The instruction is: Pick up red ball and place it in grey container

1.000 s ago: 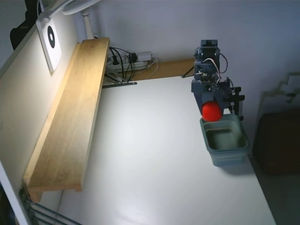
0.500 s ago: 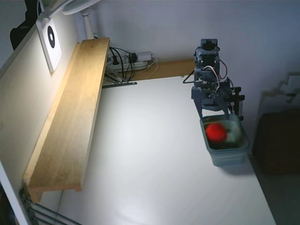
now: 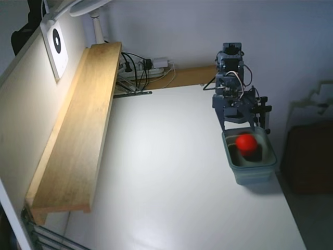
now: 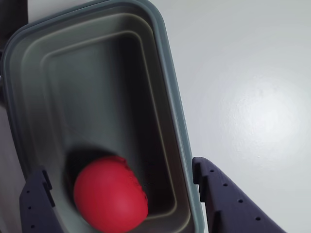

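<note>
So the red ball (image 4: 111, 194) is sitting inside the grey container (image 4: 170, 97), down at the end nearest the arm (image 3: 231, 83). The jaws hang spread wide over that end, holding nothing, one finger (image 4: 228, 204) outside the rim. Container's near the white worktop (image 3: 166, 182) edge.

A white table (image 3: 171, 172) is seen in the fixed view, with a long wooden shelf board (image 3: 78, 135) fixed along its left side. A power strip with cables (image 3: 145, 66) is seen at the far edge. A white card with a black oval mark (image 3: 55, 46) is mounted on the left wall, and a white lamp (image 3: 88, 10) is seen above it.
</note>
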`<action>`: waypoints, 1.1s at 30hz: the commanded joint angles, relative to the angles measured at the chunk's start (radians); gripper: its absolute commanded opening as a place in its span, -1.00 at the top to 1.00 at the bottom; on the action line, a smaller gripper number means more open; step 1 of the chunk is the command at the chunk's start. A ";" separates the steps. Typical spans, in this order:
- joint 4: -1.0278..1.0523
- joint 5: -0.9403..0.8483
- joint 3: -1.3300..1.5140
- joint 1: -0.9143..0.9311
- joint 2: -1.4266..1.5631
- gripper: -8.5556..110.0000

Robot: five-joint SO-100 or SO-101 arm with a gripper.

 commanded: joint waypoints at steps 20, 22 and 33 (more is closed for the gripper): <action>0.043 0.002 0.020 0.217 0.147 0.32; 0.053 0.002 0.024 0.259 0.162 0.34; 0.110 0.002 0.044 0.491 0.249 0.46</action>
